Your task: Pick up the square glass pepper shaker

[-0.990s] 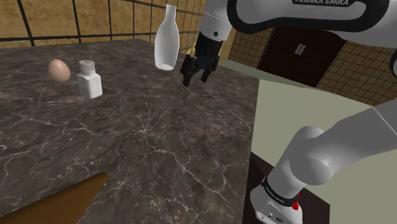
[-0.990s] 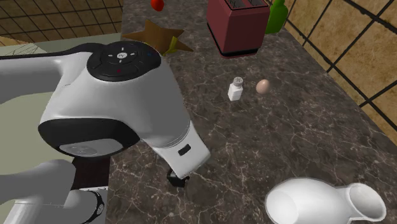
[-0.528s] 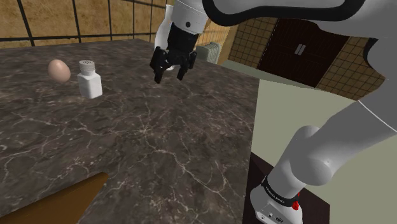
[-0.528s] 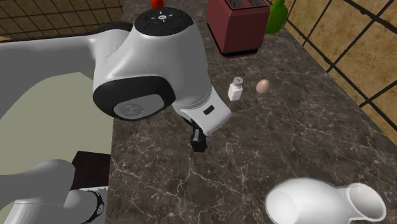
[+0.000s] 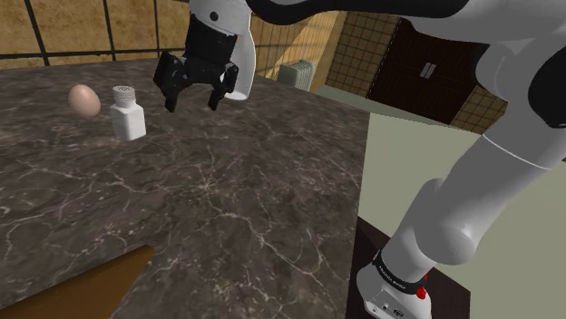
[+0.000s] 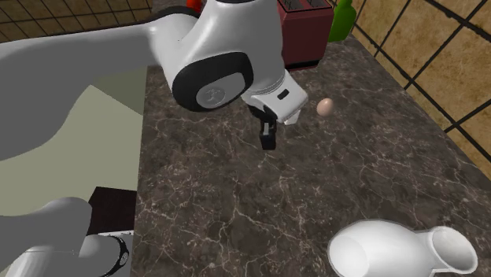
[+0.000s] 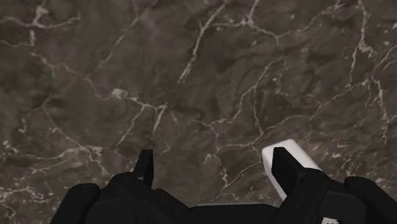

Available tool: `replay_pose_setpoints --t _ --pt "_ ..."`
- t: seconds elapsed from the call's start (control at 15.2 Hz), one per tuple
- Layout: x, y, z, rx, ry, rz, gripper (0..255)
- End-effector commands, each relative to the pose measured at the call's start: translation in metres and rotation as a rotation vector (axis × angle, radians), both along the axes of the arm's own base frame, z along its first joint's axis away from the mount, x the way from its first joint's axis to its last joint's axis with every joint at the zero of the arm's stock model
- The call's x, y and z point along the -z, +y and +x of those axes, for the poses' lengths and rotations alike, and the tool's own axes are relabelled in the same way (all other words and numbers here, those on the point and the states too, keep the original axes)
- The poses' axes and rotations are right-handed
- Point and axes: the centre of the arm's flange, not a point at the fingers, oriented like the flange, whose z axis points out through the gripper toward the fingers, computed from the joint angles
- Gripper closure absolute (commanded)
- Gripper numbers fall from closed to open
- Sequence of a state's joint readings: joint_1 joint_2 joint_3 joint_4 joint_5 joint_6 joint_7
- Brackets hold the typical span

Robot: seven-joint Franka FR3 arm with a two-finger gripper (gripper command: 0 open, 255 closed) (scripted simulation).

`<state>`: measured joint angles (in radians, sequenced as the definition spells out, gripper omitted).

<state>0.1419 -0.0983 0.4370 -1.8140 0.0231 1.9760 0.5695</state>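
Observation:
The pepper shaker [image 5: 127,114] is a white square bottle with a perforated grey cap, standing upright on the dark marble counter [image 5: 227,208]. My gripper [image 5: 192,100] hangs open above the counter, a short way to the shoulder view's right of the shaker and apart from it. In the second exterior view the gripper [image 6: 268,142] points down and the hand covers the shaker. In the wrist view the fingers [image 7: 146,168] stand wide apart over bare marble, and a white corner of the shaker [image 7: 287,151] shows just beyond one fingertip, outside the gap.
A brown egg [image 5: 84,100] lies right beside the shaker on its far side. A large white vase [image 6: 393,249] stands nearer the stand. A red toaster [image 6: 305,41] and a green bottle [image 6: 341,20] sit at the counter's far end. A wooden board [image 5: 86,288] lies at the near edge.
My gripper has swept across the counter toward the shoulder view's left, closing most of the distance to the shaker. Its fingers stayed open. Shaker and egg have not moved.

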Motion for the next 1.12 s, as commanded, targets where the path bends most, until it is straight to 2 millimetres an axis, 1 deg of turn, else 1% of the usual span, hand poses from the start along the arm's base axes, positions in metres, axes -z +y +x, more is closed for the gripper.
replay_pose_setpoints --t 0.0,0.33,0.4,0.86,0.99,1.06 --pt "-0.006 0.022 0.009 -0.005 -0.010 0.019 0" --pt "-0.018 0.076 0.030 -0.019 -0.035 0.060 0" --pt "-0.019 0.082 0.032 -0.020 -0.038 0.065 0" --pt "0.018 0.082 0.032 -0.020 -0.038 0.065 0" --pt "0.021 0.082 0.032 -0.020 -0.038 0.065 0" --pt "0.021 0.082 0.033 -0.020 -0.038 0.065 255"
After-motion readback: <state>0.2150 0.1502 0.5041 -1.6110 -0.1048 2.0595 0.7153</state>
